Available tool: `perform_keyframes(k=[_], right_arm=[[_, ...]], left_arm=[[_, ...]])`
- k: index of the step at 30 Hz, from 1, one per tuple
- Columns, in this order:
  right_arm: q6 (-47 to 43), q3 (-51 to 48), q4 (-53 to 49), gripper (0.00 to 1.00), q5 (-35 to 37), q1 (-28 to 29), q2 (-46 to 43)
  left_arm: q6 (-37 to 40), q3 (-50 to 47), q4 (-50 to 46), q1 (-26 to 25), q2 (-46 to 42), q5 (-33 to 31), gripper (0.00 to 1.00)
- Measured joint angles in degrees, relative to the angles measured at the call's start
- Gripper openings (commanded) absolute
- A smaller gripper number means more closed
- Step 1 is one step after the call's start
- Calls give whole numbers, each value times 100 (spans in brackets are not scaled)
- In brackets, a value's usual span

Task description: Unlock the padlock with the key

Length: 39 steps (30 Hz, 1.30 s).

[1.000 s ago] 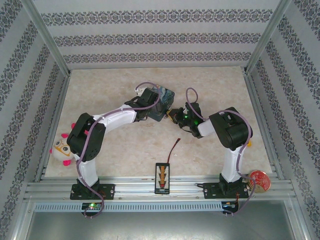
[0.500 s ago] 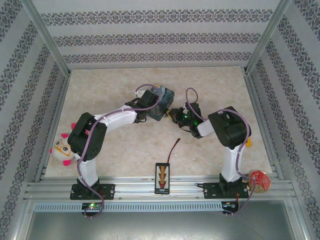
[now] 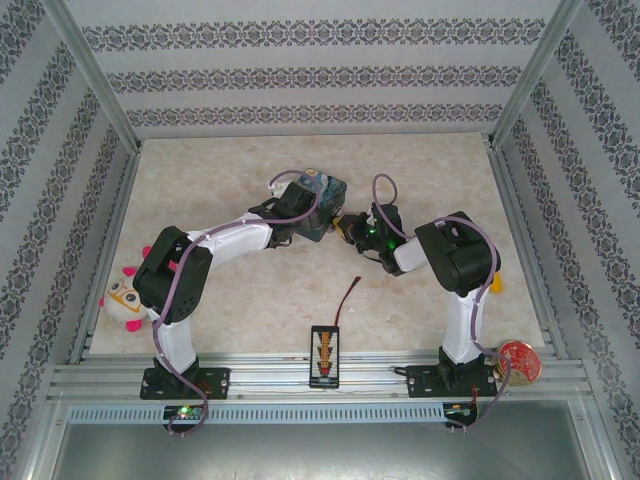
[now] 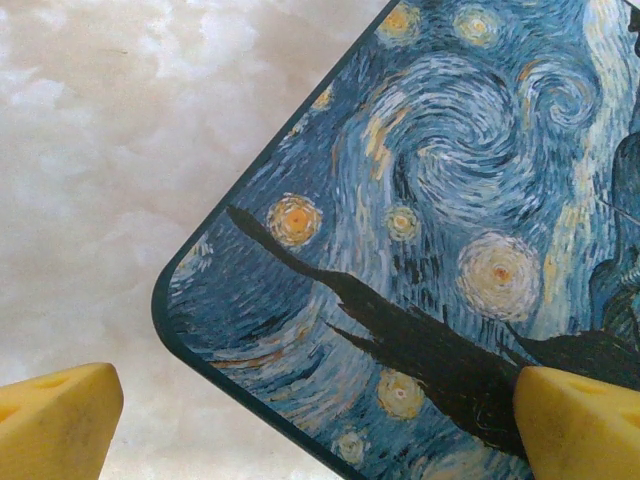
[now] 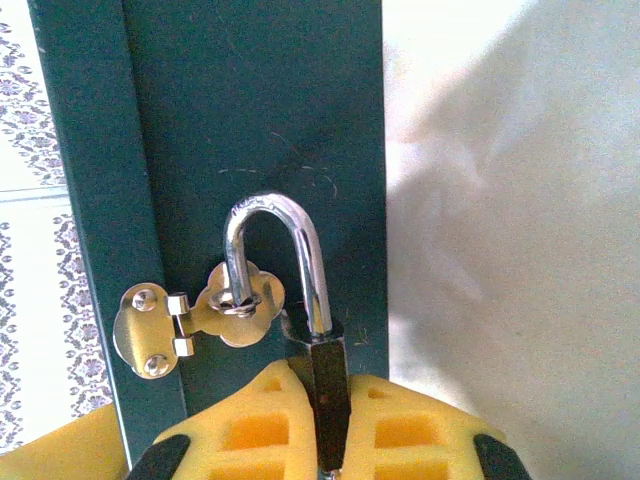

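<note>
The padlock [image 5: 326, 375] hangs on the brass hasp [image 5: 190, 315] on the dark side of the blue painted tin [image 3: 330, 193]. Its dark body stands edge-on, pinched between the yellow pads of my right gripper [image 5: 330, 410], which is shut on it. One leg of the chrome shackle [image 5: 275, 215] runs through the hasp's ring and the other enters the body. In the top view my right gripper [image 3: 352, 226] sits at the tin's right side. My left gripper [image 4: 320, 420] hovers open over the tin's painted lid [image 4: 420, 230], its fingers wide apart. The key is hidden.
A black connector board [image 3: 325, 356] with a red-and-black wire [image 3: 348, 296] lies near the front edge between the arm bases. A plush toy [image 3: 124, 296] sits at the left rail, and a red round object [image 3: 520, 361] at the front right. Patterned walls enclose the table.
My left wrist has crept a little farther over the tin. The right gripper stays shut on the padlock in the same place.
</note>
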Motion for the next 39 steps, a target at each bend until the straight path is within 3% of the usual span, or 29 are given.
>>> perform_keyframes(k=[24, 39], right_arm=[[81, -2, 42, 0, 31, -2, 4], [201, -160, 365, 0, 564, 2, 4]], left_arm=[[-61, -203, 61, 0, -149, 4, 99], [-149, -262, 199, 0, -151, 94, 99]])
